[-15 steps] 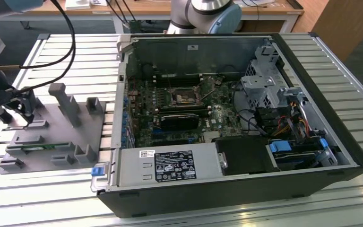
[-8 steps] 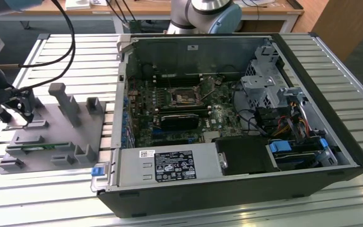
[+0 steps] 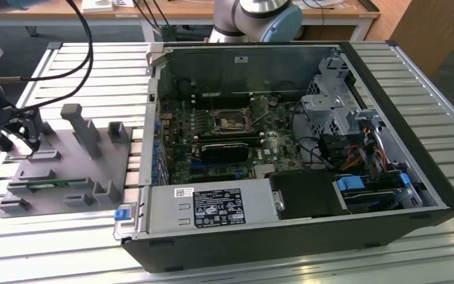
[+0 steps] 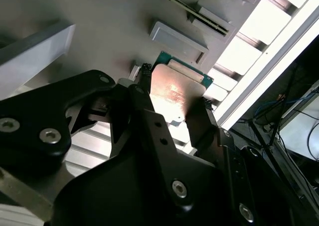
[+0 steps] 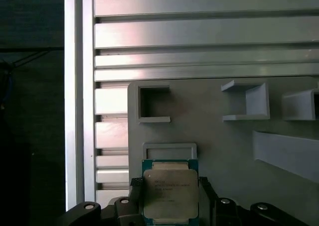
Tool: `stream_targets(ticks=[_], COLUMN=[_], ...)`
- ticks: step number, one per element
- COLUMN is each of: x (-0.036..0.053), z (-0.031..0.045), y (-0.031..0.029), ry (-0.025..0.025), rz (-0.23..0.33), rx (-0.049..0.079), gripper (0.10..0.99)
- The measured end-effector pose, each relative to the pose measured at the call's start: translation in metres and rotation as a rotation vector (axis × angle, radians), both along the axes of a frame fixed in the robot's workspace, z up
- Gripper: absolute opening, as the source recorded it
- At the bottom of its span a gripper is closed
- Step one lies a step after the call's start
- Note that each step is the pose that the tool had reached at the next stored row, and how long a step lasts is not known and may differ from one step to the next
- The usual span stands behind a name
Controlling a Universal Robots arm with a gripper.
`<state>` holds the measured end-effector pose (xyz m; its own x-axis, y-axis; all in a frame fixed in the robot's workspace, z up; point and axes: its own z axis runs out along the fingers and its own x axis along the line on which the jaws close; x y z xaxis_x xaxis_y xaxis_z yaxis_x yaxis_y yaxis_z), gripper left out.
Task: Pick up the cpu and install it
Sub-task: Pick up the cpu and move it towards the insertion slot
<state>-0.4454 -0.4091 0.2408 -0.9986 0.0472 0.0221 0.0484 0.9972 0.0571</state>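
Silver-grey on top, green at the rim: found the cpu [image 5: 169,193] clamped by opposite edges between the black fingers [image 5: 135,187] of the gripper [image 5: 169,185], lid facing the first wrist view. Confirmed same grip in the second wrist view, with glare off the lid. Lifted clear of the grey fixture [image 5: 209,136]. Located just beside a shallow rectangular pocket [image 5: 169,150] of that fixture.

In the exterior view, placed gripper over the fixture's 9 o'clock edge, with fixture on the slatted metal surface [image 3: 54,236], at 9 o'clock from the open case [image 3: 290,248]. Noted socket [image 3: 233,121] mid-motherboard, well apart from gripper. Noted green memory stick [image 3: 45,184] in a fixture slot, 6 o'clock from gripper.
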Motion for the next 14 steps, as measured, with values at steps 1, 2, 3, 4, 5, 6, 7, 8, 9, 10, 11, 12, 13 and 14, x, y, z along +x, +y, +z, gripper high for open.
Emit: stream_targets(ticks=[1, 2, 3, 4, 5, 6, 7, 8, 9, 10, 11, 12, 13, 14], x=[0.0, 0.0, 0.0, 0.0, 0.0, 0.0, 0.0, 0.0, 0.0, 0.0, 0.0, 0.0, 0.0, 0.0], z=[0.0009, 0.0018, 0.0028, 0.0035, 0.0042, 0.0048, 0.0056, 0.0063, 0.007, 0.0075, 0.0077, 0.0081, 0.0086, 0.0089], y=[0.0, 0.0, 0.0, 0.0, 0.0, 0.0, 0.0, 0.0, 0.0, 0.0, 0.0, 0.0, 0.0, 0.0], ry=[0.0, -0.0001, 0.0, 0.0, 0.0, 0.0, 0.0, -0.0001, 0.0, -0.0001, -0.0003, -0.0003, 0.0, -0.0001], rz=[0.0, 0.0, 0.0, 0.0, 0.0, 0.0, 0.0, 0.0, 0.0, 0.0, 0.0, 0.0, 0.0, 0.0], rx=[0.0, 0.0, 0.0, 0.0, 0.0, 0.0, 0.0, 0.0, 0.0, 0.0, 0.0, 0.0, 0.0, 0.0], gripper=[0.529, 0.529, 0.529, 0.529, 0.529, 0.529, 0.529, 0.529, 0.529, 0.529, 0.529, 0.529, 0.529, 0.529])
